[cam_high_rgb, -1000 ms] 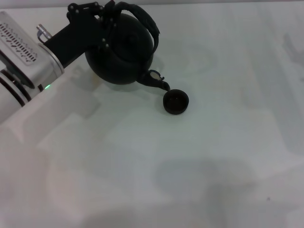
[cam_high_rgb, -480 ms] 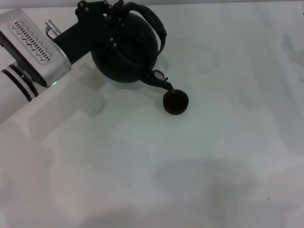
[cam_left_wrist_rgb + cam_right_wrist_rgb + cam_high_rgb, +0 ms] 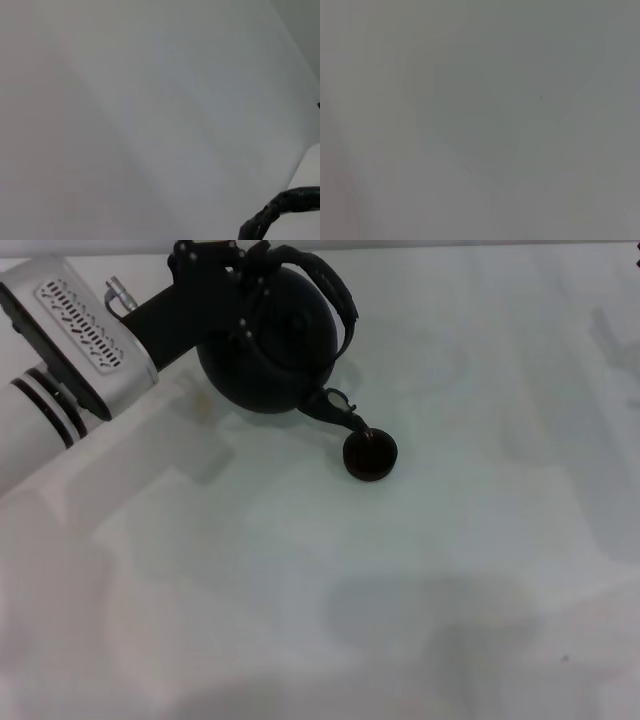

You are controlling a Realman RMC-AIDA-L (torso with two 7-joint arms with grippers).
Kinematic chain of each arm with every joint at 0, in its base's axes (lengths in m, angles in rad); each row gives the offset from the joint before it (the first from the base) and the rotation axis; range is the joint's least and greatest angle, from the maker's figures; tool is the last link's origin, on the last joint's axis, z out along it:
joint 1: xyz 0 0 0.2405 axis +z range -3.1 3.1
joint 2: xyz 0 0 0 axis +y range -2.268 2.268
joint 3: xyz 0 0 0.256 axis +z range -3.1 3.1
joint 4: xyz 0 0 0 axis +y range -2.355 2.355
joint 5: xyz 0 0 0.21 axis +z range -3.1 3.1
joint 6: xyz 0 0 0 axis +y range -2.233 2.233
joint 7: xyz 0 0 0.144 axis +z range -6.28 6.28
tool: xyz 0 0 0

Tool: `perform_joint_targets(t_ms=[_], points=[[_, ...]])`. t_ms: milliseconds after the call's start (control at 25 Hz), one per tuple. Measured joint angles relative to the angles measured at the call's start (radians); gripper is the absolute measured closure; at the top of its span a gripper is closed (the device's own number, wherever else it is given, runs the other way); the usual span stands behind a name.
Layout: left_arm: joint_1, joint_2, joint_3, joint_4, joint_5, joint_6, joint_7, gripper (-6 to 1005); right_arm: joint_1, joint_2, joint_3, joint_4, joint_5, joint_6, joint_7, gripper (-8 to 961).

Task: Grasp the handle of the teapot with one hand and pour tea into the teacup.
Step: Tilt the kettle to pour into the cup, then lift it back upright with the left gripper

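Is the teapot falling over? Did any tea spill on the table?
The teapot is tipped on purpose: the left gripper holds its handle and its spout points down over the teacup. No puddle shows on the white table. Nothing looks spilled or broken.

Lighting: soft, diffuse overhead light, slightly washed out.

From my head view the pale white tabletop (image 3: 480, 540) reads bright with low contrast; broad faint grey shadows lie across its near part. The round-bellied matte black teapot (image 3: 265, 355) and the tiny round black teacup (image 3: 370, 456) show almost no surface detail or glare. Both my wrist views are flat grey and featureless, apart from one blurred dark strip at an edge.
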Motion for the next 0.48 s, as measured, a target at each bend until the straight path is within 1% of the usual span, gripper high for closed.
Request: perform_joint_targets(t_ms=[480], points=[[-0.003, 0.0, 0.0, 0.004, 0.005, -0.005, 0.002, 884, 0.002, 0.0, 0.0, -0.002, 0.001, -0.003, 0.0, 84]])
